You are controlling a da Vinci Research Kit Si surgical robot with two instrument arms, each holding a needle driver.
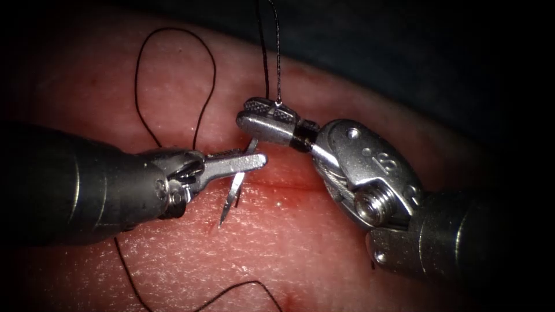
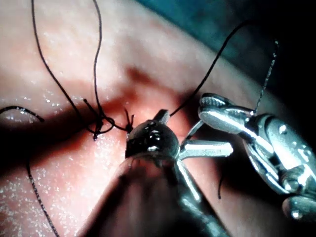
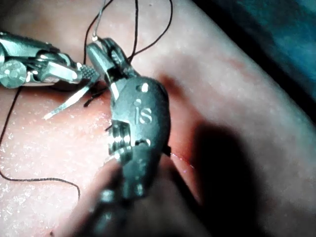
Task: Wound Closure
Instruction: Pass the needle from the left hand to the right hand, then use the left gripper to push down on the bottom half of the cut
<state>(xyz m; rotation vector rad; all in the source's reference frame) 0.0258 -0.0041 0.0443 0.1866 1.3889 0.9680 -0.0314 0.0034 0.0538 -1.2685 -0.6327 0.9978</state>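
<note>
We see our left tool (image 1: 254, 162) open around the needle (image 1: 234, 193) near the middle of its curve; the needle is out of the tissue (image 1: 324, 254), its tip free above the cut (image 1: 289, 188). Our right tool (image 1: 269, 115) is closed on the needle (image 1: 267, 52) close to its tail. In the left wrist view 2 knots (image 2: 101, 126) already sit on the cut. We judge that the rest of the cut is not yet closed.

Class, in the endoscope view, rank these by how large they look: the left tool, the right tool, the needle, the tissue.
1. tissue, spanning most of the view.
2. left tool and right tool: alike in apparent size, so unranked.
3. needle, a thin sliver between the open jaws of the left tool, its tip above the tissue; the right tool holds its other end.
</note>
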